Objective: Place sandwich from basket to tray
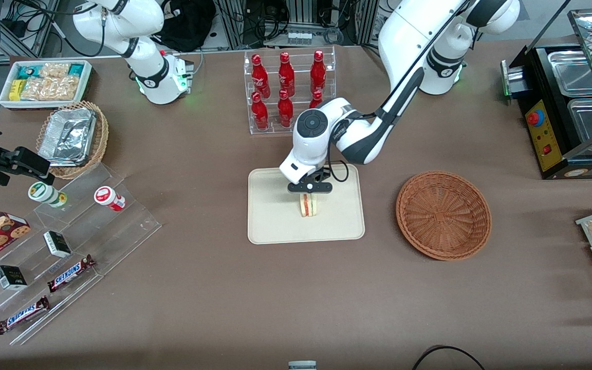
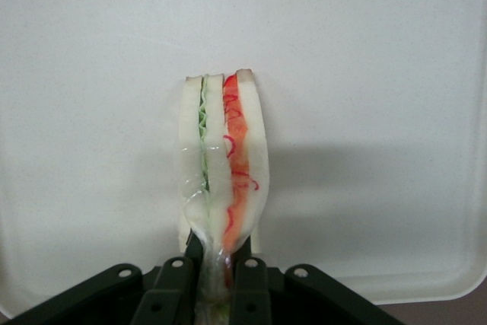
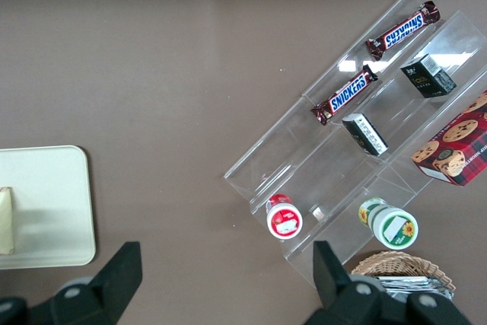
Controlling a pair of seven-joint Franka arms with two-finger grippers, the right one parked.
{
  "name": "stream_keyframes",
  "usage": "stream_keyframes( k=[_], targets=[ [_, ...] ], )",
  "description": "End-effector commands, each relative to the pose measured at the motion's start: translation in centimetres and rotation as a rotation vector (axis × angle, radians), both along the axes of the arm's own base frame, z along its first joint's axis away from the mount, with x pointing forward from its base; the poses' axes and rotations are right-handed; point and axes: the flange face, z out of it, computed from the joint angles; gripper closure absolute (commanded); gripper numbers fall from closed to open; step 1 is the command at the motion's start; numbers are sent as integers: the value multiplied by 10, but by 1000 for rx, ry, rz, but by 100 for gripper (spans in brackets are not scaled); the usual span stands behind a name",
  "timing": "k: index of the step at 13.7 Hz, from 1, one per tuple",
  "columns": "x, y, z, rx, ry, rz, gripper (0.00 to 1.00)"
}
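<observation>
The sandwich [image 1: 307,204] is a pale bread wedge with red and green filling. It stands on edge on the cream tray [image 1: 270,226], near the tray's middle. My left gripper [image 1: 309,194] is directly above it, shut on its upper end. In the left wrist view the gripper [image 2: 218,258] pinches the sandwich [image 2: 224,159] by its wrapped tip over the tray [image 2: 380,74]. The reddish-brown basket [image 1: 443,214] lies empty beside the tray, toward the working arm's end of the table. The sandwich also shows at the frame edge in the right wrist view [image 3: 6,220], on the tray [image 3: 53,203].
A clear rack of red bottles [image 1: 288,87] stands farther from the front camera than the tray. A clear stepped stand [image 1: 65,246] with candy bars and jars, a tan wicker basket of foil containers [image 1: 72,137] and a white snack box [image 1: 45,82] lie toward the parked arm's end. A black food warmer [image 1: 566,103] stands at the working arm's end.
</observation>
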Motion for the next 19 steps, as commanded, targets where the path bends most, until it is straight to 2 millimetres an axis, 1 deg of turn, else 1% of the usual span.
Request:
stream_keyframes(
  k=[1, 2, 3, 4, 6, 7, 8, 9, 10, 13, 15, 17, 18, 19],
  targets=[
    [8, -3, 10, -6, -36, 38, 0],
    [10, -2, 25, -16, -51, 57, 0],
    [13, 2, 34, -9, -56, 74, 0],
    [23, 14, 49, 7, -68, 107, 0],
    [23, 25, 93, 26, -76, 146, 0],
    [30, 42, 121, 44, -79, 196, 0],
    [36, 57, 142, 57, -82, 232, 0],
    [35, 68, 164, 71, -85, 248, 0],
    [36, 85, 186, 95, -79, 271, 0],
    [54, 163, 241, 162, -54, 339, 0],
    [63, 215, 262, 204, -10, 317, 0],
    [68, 270, 288, 205, 25, 282, 0],
    [70, 300, 297, 180, 69, 250, 0],
    [70, 326, 302, 158, 113, 210, 0]
  ],
)
